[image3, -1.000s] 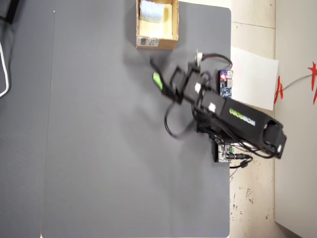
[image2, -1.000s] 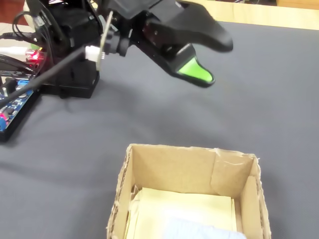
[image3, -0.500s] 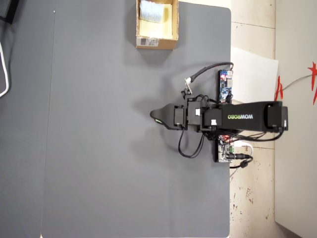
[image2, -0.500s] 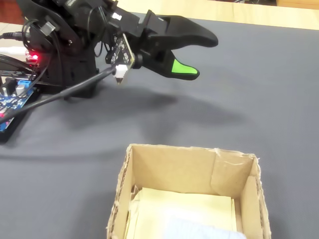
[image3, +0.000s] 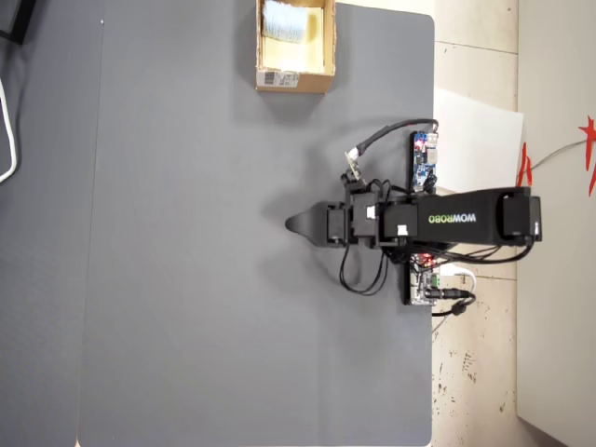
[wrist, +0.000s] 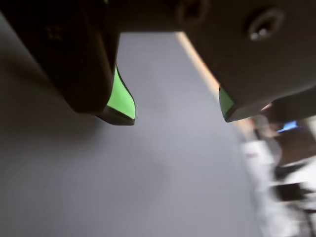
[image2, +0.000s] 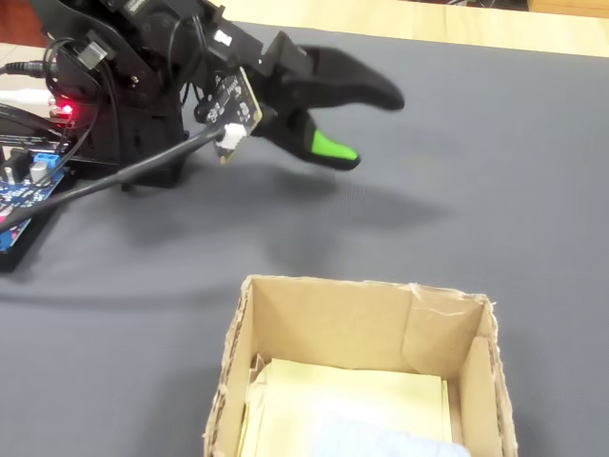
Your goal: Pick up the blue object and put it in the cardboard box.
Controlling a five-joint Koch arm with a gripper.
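So the blue object (image3: 285, 20) was already sitting inside the cardboard box (image3: 325, 42), up at the far end of it in the overhead view; in the fixed view we only caught a pale blue sliver of it (image2: 381, 445) on the cream paper at the bottom of the frame. The gripper (image2: 366, 129) was empty, jaws a moderate way apart with nothing but bare grey mat (wrist: 163, 163) showing between the green pads (wrist: 121, 98) in the wrist view. What changed: a second earlier the arm was angled up toward the box; half a second earlier it had swung round to point straight across the mat, well apart from the box; since then it barely moved, just dipped its tip a little in the fixed view. We took that as the drop being done and the arm heading back to rest near its base and the small blue circuit board (image3: 424, 160); nothing looked left to do.
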